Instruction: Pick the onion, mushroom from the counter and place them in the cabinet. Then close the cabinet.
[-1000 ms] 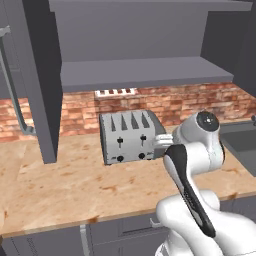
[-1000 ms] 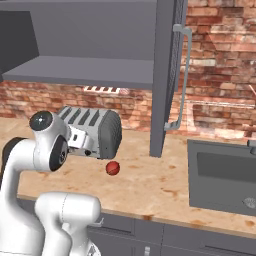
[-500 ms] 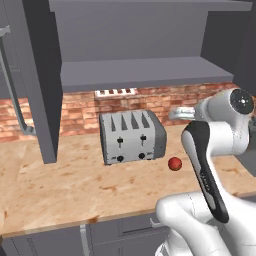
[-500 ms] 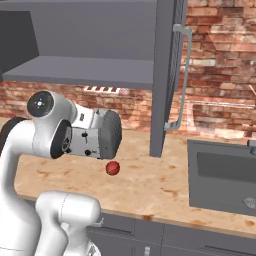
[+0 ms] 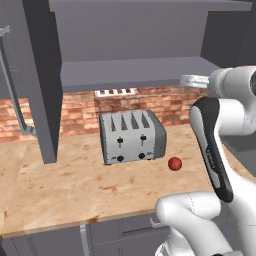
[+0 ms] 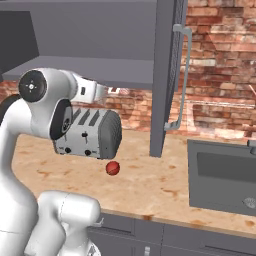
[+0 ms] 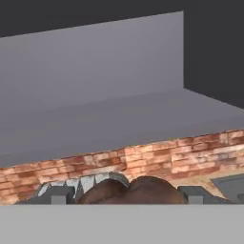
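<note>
The gripper (image 7: 125,190) is clenched on the mushroom (image 7: 128,190), a brown lump seen between its two dark fingertips (image 7: 56,194) in the hand view. The hand is raised level with the open cabinet (image 5: 130,45), facing its grey shelf (image 7: 119,121) and back wall. Below the shelf runs a red brick backsplash (image 5: 160,102). A silver four-slot toaster (image 5: 131,136) stands on the counter (image 5: 60,190) against the bricks. The onion (image 5: 174,163), a glossy red ball, lies on the counter just in front of the toaster's right end. The cabinet door (image 6: 167,75) stands open, its long bar handle (image 6: 181,80) showing. A dark sink (image 6: 222,175) is set into the counter further right.
</note>
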Robot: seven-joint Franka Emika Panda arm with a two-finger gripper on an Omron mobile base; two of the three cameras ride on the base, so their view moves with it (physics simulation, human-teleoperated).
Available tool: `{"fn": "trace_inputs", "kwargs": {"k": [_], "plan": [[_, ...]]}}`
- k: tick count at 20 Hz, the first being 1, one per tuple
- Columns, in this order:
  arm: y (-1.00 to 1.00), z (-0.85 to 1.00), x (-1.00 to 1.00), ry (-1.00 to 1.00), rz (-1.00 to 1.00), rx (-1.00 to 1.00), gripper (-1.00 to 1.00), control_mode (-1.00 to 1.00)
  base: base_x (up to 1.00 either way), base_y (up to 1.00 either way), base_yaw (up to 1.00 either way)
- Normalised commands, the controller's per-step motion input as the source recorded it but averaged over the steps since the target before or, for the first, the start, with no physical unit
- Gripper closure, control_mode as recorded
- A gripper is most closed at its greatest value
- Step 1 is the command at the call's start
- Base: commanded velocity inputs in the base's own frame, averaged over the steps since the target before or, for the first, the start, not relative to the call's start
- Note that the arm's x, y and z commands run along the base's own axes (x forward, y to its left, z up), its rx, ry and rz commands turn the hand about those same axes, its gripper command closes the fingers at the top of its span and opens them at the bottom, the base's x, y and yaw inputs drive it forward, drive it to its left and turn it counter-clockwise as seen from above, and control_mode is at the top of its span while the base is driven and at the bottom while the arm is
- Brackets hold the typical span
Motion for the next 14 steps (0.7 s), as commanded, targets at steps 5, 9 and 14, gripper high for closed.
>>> {"fn": "trace_inputs", "kwargs": {"k": [5,9,14], "plan": [[-0.26,0.56,0.41,-0.10,-0.01,0.01,1.00,-1.00,0.00,0.00,0.00],[-0.29,0.02,0.93,0.00,0.00,0.08,1.00,-1.00,0.00,0.00,0.00],[-0.21,-0.03,1.00,0.00,0.00,0.06,1.00,-1.00,0.00,0.00,0.00]]}}
